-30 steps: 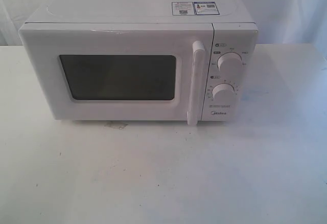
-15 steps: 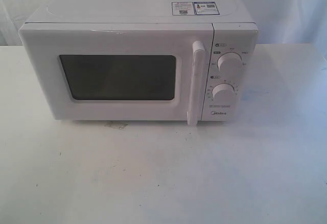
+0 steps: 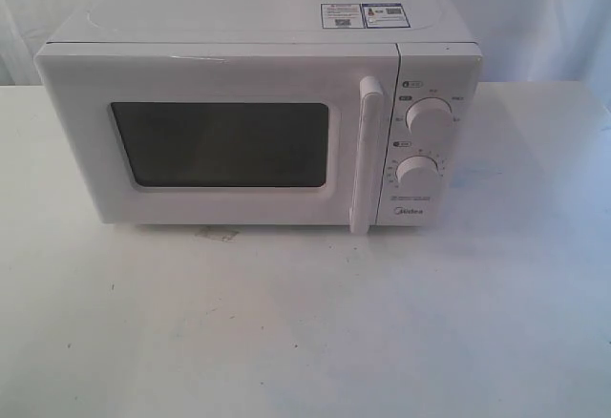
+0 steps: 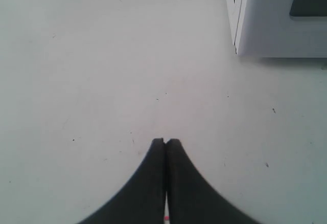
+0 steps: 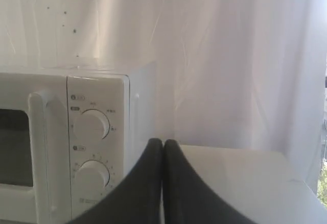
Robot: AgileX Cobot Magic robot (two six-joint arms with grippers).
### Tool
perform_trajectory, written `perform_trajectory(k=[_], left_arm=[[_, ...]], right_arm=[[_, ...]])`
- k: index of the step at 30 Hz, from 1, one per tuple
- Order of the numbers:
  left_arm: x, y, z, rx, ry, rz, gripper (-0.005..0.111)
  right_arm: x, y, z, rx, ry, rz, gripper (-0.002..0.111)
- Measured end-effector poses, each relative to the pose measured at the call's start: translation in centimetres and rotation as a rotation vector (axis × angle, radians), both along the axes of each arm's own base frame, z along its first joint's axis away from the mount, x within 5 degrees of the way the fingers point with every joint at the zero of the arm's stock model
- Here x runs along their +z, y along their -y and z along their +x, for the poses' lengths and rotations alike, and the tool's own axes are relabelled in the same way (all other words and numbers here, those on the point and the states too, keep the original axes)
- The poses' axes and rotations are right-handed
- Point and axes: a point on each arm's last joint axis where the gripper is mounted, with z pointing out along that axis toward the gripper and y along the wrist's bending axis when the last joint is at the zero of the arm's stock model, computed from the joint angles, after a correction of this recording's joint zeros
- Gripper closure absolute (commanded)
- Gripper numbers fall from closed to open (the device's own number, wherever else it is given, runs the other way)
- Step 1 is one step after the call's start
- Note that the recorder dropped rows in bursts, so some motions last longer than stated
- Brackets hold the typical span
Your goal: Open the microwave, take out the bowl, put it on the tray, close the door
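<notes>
The microwave sits on the white table with its door closed, so I can't see the bowl. My left pincer and right pincer are pinched together, empty. I'd spread the right one, hook the bar handle squarely, and pull along the door's arc.

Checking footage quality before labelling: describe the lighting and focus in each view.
Exterior view: flat, washed-out light, white microwave barely separating from the table, faint shadow under it. Left wrist view: even light, left gripper a dark blur. Right wrist view: bright curtain behind, right gripper soft, upper knob clearer.
</notes>
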Motion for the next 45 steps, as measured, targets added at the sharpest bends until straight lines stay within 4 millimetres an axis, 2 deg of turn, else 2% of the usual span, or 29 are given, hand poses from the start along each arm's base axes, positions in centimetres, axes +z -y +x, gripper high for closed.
perform_trajectory(k=[4,10,13,16,19,22,25,28,35,38,40,42,43,45], left_arm=[[0.0,0.0,0.0,0.000,0.000,0.000,0.107],[0.0,0.0,0.0,0.000,0.000,0.000,0.107],[0.0,0.0,0.0,0.000,0.000,0.000,0.107],[0.0,0.0,0.0,0.000,0.000,0.000,0.107],[0.0,0.0,0.0,0.000,0.000,0.000,0.107],[0.0,0.0,0.0,0.000,0.000,0.000,0.107],[0.0,0.0,0.0,0.000,0.000,0.000,0.107],[0.0,0.0,0.0,0.000,0.000,0.000,0.107],[0.0,0.0,0.0,0.000,0.000,0.000,0.107],[0.0,0.0,0.0,0.000,0.000,0.000,0.107],[0.0,0.0,0.0,0.000,0.000,0.000,0.107],[0.0,0.0,0.0,0.000,0.000,0.000,0.107],[0.0,0.0,0.0,0.000,0.000,0.000,0.107],[0.0,0.0,0.0,0.000,0.000,0.000,0.107]], right_arm=[[0.7,0.0,-0.2,0.000,0.079,0.003,0.108],[3.4,0.1,-1.4,0.000,0.415,0.017,0.108],[5.2,0.1,-2.2,-0.003,0.515,0.014,0.108],[8.0,0.1,-3.0,-0.023,0.540,-0.026,0.108],[10.7,0.1,-3.2,-0.029,0.416,-0.054,0.108],[11.9,0.1,-2.2,-0.020,0.169,-0.068,0.108],[11.7,0.0,-0.9,-0.011,-0.070,-0.080,0.108],[10.8,0.0,0.3,-0.005,-0.219,-0.087,0.108],[10.9,0.0,0.7,-0.004,-0.202,-0.063,0.108],[11.5,-0.1,2.8,0.004,-0.138,0.022,0.108],[11.2,-0.2,5.2,0.007,-0.163,0.064,0.108],[10.3,-0.3,7.8,0.006,-0.219,0.077,0.108],[9.3,-0.4,9.4,0.005,-0.292,0.074,0.108],[8.1,-0.8,11.3,0.021,-0.386,0.057,0.108]])
